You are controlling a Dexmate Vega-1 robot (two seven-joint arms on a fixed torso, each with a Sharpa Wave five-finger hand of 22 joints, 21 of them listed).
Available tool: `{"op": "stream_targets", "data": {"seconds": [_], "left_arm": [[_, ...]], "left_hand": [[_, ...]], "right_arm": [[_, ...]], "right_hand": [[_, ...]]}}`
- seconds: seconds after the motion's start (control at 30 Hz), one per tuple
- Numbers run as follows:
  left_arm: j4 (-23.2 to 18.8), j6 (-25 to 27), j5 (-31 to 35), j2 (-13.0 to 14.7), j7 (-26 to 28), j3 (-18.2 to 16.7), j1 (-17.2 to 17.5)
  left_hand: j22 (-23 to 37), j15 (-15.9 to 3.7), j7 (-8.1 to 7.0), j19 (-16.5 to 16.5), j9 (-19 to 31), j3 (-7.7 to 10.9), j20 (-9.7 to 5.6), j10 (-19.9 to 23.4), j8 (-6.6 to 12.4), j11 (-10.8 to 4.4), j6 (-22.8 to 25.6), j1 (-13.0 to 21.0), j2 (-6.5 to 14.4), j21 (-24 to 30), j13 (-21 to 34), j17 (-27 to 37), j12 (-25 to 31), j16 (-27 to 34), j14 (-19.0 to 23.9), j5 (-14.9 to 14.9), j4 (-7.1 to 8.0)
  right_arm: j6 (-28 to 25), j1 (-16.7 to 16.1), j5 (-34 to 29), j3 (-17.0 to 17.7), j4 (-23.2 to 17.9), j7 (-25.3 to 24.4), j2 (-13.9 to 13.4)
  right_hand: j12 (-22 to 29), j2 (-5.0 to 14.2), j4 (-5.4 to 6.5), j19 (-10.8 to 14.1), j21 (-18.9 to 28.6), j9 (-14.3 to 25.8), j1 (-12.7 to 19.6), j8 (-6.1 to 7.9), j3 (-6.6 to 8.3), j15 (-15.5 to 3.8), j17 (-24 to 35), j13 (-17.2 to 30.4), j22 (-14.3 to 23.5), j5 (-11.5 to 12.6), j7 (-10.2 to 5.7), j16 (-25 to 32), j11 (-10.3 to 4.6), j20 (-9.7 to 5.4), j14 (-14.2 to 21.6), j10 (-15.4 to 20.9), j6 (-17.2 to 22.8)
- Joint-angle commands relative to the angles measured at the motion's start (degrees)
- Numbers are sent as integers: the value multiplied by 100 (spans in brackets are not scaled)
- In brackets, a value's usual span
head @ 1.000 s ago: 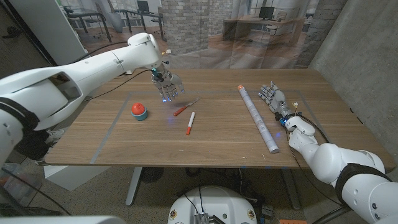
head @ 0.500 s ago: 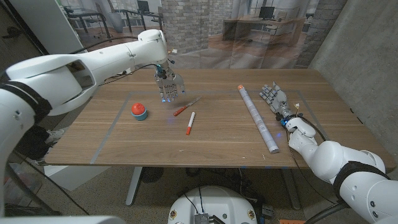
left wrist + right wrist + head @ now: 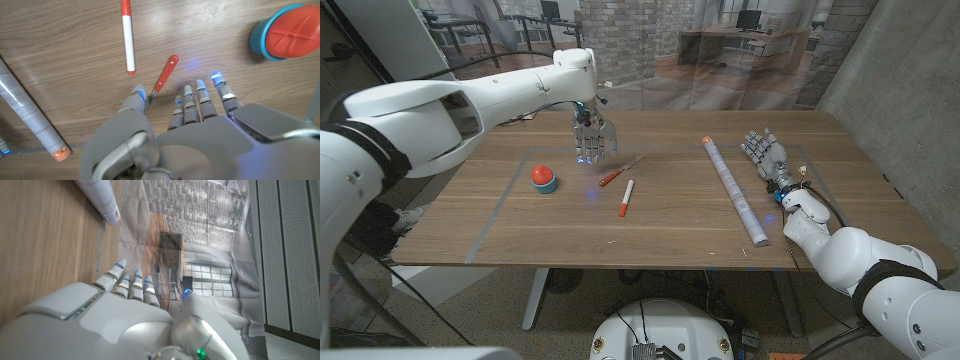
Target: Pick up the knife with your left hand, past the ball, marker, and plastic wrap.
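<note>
Red-handled knife (image 3: 618,173) lies between ball (image 3: 545,178) and marker (image 3: 625,197). We hover our left hand (image 3: 591,139) just beyond its blade, fingers (image 3: 192,102) apart, seemingly empty. Approach step; next, lower and pinch.

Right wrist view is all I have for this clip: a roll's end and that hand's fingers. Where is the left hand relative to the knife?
Observer: The left hand hovers over the blade end of the knife, fingers apart, holding nothing.
Operator: What lies near the knife?
Observer: The marker lies beside it, not touching; the ball sits further to the robot's left.
Operator: And the roll?
Observer: The plastic wrap lies on the table beside the right hand, which holds nothing.
</note>
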Motion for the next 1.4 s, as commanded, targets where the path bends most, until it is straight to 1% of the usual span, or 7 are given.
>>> {"op": "stream_targets", "data": {"seconds": [0.03,0.27,0.53,0.93,1.1,1.23,1.4], "left_arm": [[-66,24,435,-102,-247,326,-77],[-163,49,808,-156,-297,567,-130],[48,-136,985,-295,-290,568,-35],[144,-233,1156,-364,-216,403,203],[207,-283,1154,-388,-228,330,298],[225,-278,1187,-396,-201,286,353],[301,-337,1230,-454,-181,261,390]], "left_hand": [[21,-27,348,23,23,0,4,14,-21,-15,3,93,13,25,18,32,46,53,7,-12,-38],[26,-29,339,98,23,-20,10,105,-7,-23,63,160,2,57,36,54,103,109,83,-16,-46],[32,-44,349,107,23,-75,25,161,-6,-19,117,149,1,65,57,94,149,157,108,-25,-2],[45,-126,324,265,23,-146,4,396,45,-78,397,284,-30,139,105,157,301,316,317,-14,-24],[48,-144,318,325,23,-200,-8,470,43,-109,472,306,-88,168,121,175,351,368,386,-7,-25],[51,-158,329,350,24,-240,-6,506,50,-116,551,297,-90,182,134,200,381,416,438,-5,6],[55,-194,287,419,25,-280,-36,646,60,-149,677,324,-79,218,155,237,462,499,538,3,17]], "right_arm": [[233,22,239,84,-113,309,78],[299,-30,361,106,-201,376,91],[377,-145,553,64,-492,457,121],[585,-223,836,-22,-747,554,167],[632,-220,879,-77,-747,538,145],[662,-209,888,-116,-719,526,123],[711,-176,912,-127,-650,535,111]], "right_hand": [[39,-77,3,67,52,21,-7,55,-43,28,19,20,28,20,-4,30,9,-10,42,64,57],[38,-86,2,76,47,21,-17,57,-52,26,20,20,28,23,1,26,11,-4,54,82,78],[36,-98,1,86,41,21,-30,61,-65,22,20,20,28,26,7,22,10,-11,73,101,109],[39,-120,-1,104,36,21,-48,63,-84,13,20,19,28,29,4,19,-8,-6,101,139,143],[38,-129,-3,110,33,21,-55,63,-91,4,20,19,28,30,6,17,-9,-8,109,151,155],[37,-135,-5,114,31,21,-59,65,-97,2,20,19,28,32,13,14,-4,-4,115,160,168],[34,-143,-7,117,28,21,-63,64,-102,2,19,19,28,33,16,13,1,-8,123,162,178]]}}
